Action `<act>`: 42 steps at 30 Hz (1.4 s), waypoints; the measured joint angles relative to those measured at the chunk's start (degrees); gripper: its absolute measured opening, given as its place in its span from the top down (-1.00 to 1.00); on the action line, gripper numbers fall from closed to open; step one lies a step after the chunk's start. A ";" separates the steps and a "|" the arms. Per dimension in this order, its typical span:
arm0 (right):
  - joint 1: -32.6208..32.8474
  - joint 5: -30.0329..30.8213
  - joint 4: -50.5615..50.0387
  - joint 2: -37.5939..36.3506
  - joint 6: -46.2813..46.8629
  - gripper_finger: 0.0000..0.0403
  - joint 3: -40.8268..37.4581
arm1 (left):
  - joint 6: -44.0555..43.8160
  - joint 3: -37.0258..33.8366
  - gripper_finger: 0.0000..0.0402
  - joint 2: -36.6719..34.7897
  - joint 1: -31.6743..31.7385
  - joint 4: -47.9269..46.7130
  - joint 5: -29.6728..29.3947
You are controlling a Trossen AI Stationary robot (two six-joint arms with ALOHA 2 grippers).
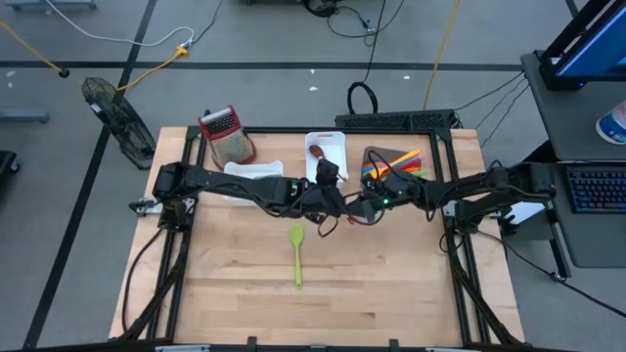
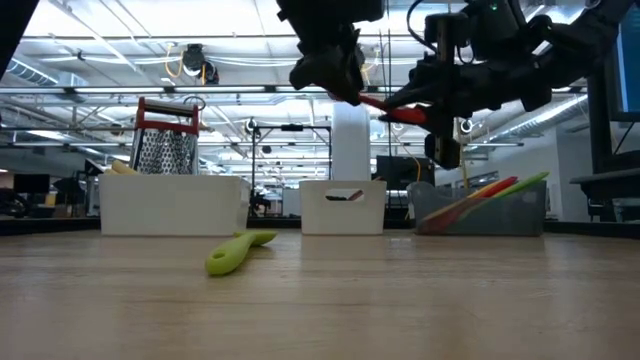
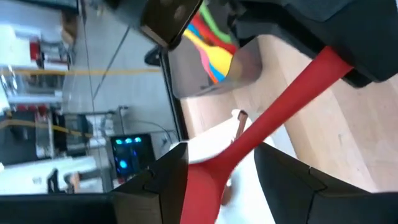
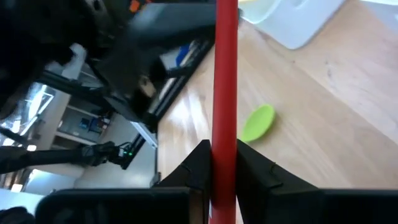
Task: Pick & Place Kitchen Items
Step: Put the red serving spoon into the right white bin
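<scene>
A red utensil (image 2: 385, 108) hangs in the air over the middle of the table, between my two grippers. My right gripper (image 1: 367, 205) is shut on its slim handle. My left gripper (image 3: 222, 152) stands open around its wide end (image 3: 208, 180), with a gap showing beside one finger; whether the other finger touches it I cannot tell. A green spatula (image 1: 296, 254) lies flat on the wood nearer the front edge. Several coloured utensils (image 1: 403, 161) lie in a grey tray (image 2: 520, 215) at the back right. My right gripper pinches the red utensil's handle (image 4: 225, 143) between its two fingers, near the handle's free end. The fingers come about level from the table's right and lie along the handle, which sticks out ahead of them. The utensil is lifted clear and roughly level.
A small white tray (image 1: 333, 142) with a brown spoon stands at the back middle, a longer white tray (image 1: 252, 171) to its left. A red-topped box grater (image 1: 225, 132) stands at the back left. Bare wood stretches around the green spatula toward the front edge.
</scene>
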 joint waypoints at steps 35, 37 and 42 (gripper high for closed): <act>-14.51 -19.76 2.11 0.01 32.24 0.81 2.60 | -65.72 -18.63 0.06 -14.75 7.66 -19.21 -5.70; -15.22 -22.17 -0.14 0.01 32.81 0.81 5.11 | -65.29 -23.07 0.06 -18.37 8.00 -13.45 -3.10; -19.11 -26.14 -10.65 0.01 30.64 0.81 11.55 | -63.83 -31.75 0.06 -26.61 8.11 -2.15 0.50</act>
